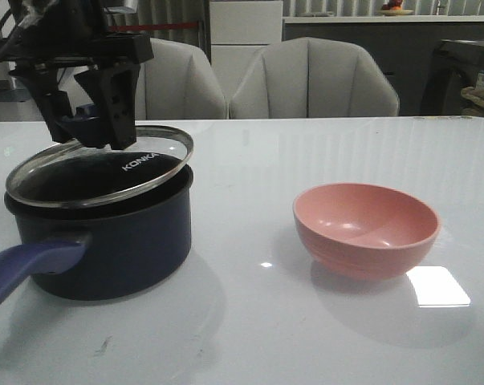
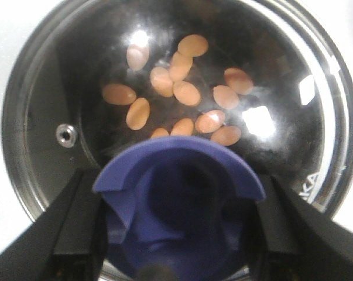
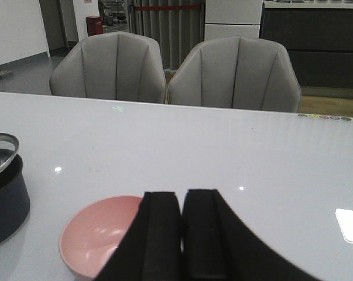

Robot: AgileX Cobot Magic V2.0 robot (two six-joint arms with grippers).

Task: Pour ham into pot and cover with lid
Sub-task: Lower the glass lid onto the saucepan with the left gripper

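The dark navy pot (image 1: 105,249) stands at the table's left, its purple-blue handle (image 1: 25,269) pointing toward the front edge. The glass lid (image 1: 137,172), lettered KONKA, is held tilted over the pot's mouth, its left edge lower. My left gripper (image 1: 89,120) is shut on the lid's purple-blue knob (image 2: 176,193), one finger on each side. Through the glass, several orange ham chunks (image 2: 182,93) lie on the pot's bottom. My right gripper (image 3: 182,199) is shut and holds nothing, hovering on the near side of the pink bowl (image 3: 97,234).
The pink bowl (image 1: 366,228) stands empty at centre right of the white table (image 1: 250,337). Two grey chairs (image 1: 314,80) stand behind the table's far edge. A bright reflection lies on the tabletop right of the bowl.
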